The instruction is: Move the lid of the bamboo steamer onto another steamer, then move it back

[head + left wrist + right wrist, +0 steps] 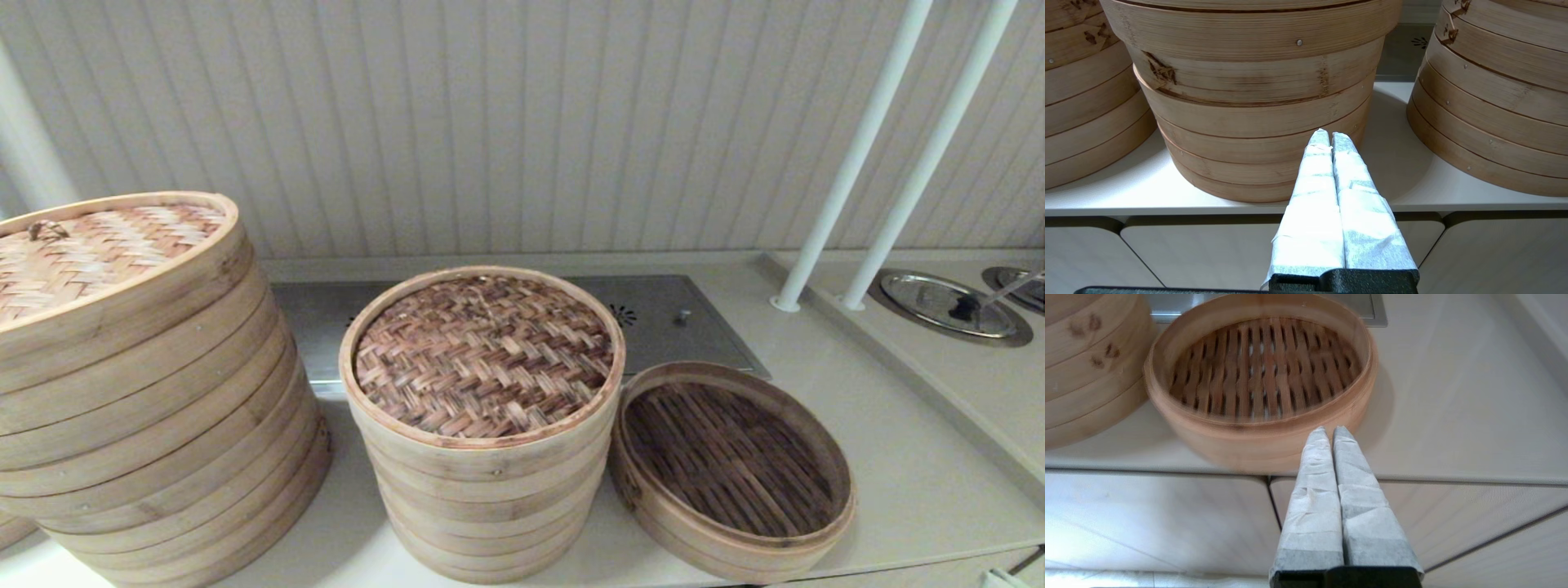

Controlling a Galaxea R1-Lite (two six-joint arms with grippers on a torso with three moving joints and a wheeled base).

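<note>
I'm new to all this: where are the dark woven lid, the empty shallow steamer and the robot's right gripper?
bamboo steamer lid (484,353), head view, middle of its woven top.
shallow steamer (845,502), head view, right of its pale rim.
right gripper (1329,430), right wrist view, between the shut fingertips.

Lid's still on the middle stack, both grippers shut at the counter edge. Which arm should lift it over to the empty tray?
Probably right: the right gripper faces the shallow tray beside the lid. The left gripper fronts the lid's stack.
</note>
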